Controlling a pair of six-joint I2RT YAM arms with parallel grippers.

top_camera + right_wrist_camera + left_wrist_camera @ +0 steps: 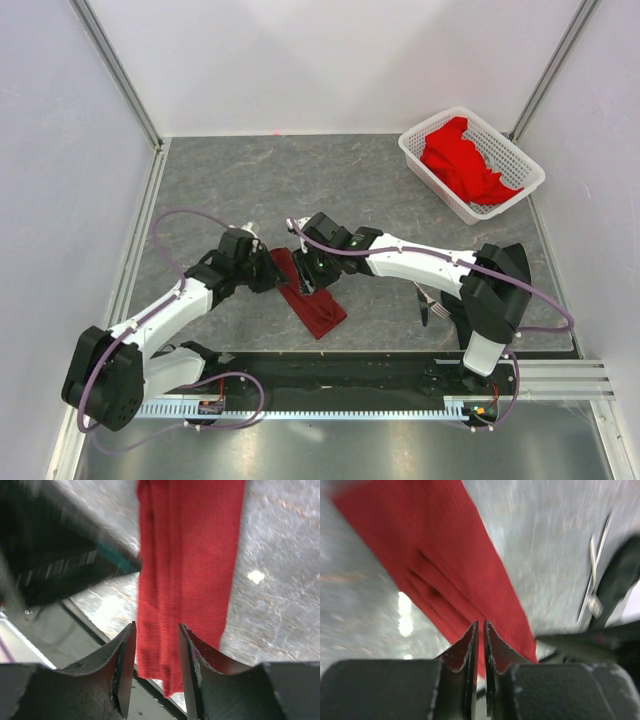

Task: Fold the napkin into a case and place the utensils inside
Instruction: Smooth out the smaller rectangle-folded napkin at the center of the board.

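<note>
**Both grippers at far end of folded napkin, utensils off to the side**

Napkin (312, 298) is folded into a long narrow strip. It lies flat on the grey table (250, 180), diagonal in the top view, far end toward the left arm and near end close to the black base rail. Fold layers show as ridges along the strip in the left wrist view (445, 570).

Left gripper (270, 272) sits at the far-left end of the strip. In its wrist view (481, 626) the jaws are nearly together, with only a thin slit between them and red cloth right under the tips. Can't tell if any cloth is pinched.

Right gripper (310, 275) is just beside it, over the same end of the strip. In its wrist view (156, 627) the jaws stand apart, holding nothing, and the strip (190, 570) runs away from the gap between the fingers (125, 665).

Utensils (431, 302) lie on the table by the right arm's forearm, well apart from the napkin. They also show blurred at the right of the left wrist view (593, 570).

White lattice basket (430, 180) sits in the far right corner with a bright red cloth (465, 160) bunched inside.
</note>
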